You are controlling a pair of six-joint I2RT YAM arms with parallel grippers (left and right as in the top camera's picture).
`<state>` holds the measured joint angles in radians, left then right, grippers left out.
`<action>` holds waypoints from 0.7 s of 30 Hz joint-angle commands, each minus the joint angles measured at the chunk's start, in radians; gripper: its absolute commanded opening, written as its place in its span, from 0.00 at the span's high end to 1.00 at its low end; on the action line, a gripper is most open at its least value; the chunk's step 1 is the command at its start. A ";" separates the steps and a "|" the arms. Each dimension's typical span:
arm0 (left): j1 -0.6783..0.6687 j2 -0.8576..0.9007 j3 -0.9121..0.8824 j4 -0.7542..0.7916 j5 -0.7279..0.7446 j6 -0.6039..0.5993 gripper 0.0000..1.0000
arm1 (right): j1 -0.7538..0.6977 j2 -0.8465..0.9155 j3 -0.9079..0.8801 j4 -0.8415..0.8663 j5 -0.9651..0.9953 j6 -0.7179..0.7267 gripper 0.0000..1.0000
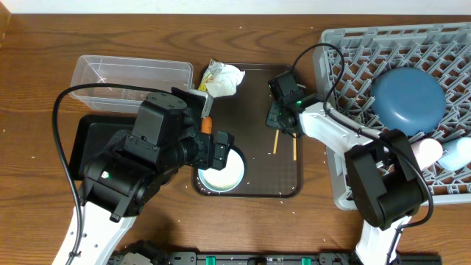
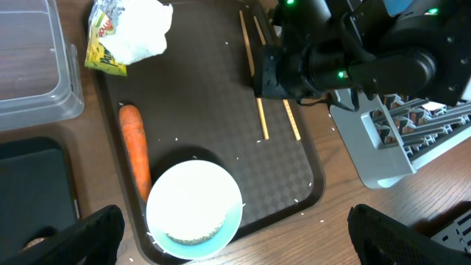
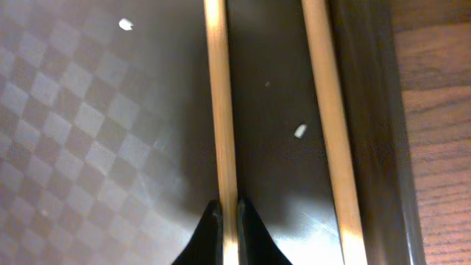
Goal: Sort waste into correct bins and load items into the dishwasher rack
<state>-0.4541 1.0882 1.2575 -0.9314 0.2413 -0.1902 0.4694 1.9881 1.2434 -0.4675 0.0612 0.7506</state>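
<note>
On the brown serving tray [image 1: 257, 96] lie two wooden chopsticks [image 1: 276, 142], a crumpled white and yellow-green wrapper [image 1: 223, 78], an orange carrot [image 1: 207, 126] and a white bowl [image 1: 223, 173]. My right gripper [image 3: 228, 221] is down on the tray, shut on the left chopstick [image 3: 221, 110]; the other chopstick [image 3: 327, 110] lies free beside it. My left gripper [image 2: 246, 235] hangs open high over the white bowl [image 2: 195, 202], its fingers [image 2: 88, 239] wide on either side. The carrot [image 2: 135, 151] lies just left of the bowl.
The grey dishwasher rack [image 1: 353, 44] at the right holds a dark-blue bowl [image 1: 407, 99], a pink cup [image 1: 427, 151] and a light-blue cup [image 1: 458, 154]. A clear tub [image 1: 132, 77] and a black tray [image 1: 88, 147] stand at the left. Loose rice grains [image 3: 299, 131] dot the serving tray.
</note>
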 commanded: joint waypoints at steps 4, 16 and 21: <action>0.004 -0.011 0.014 0.000 0.013 -0.006 0.02 | -0.004 0.007 -0.001 0.003 0.005 -0.103 0.99; 0.004 -0.011 0.014 0.000 0.013 -0.006 0.02 | -0.070 -0.421 -0.001 -0.106 0.128 -0.482 0.99; 0.004 -0.011 0.014 0.000 0.013 -0.006 0.02 | -0.183 -0.502 -0.001 -0.111 0.167 -0.731 0.99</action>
<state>-0.4541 1.0882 1.2575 -0.9314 0.2413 -0.1905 0.3435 1.4853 1.2446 -0.5644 0.1600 0.2192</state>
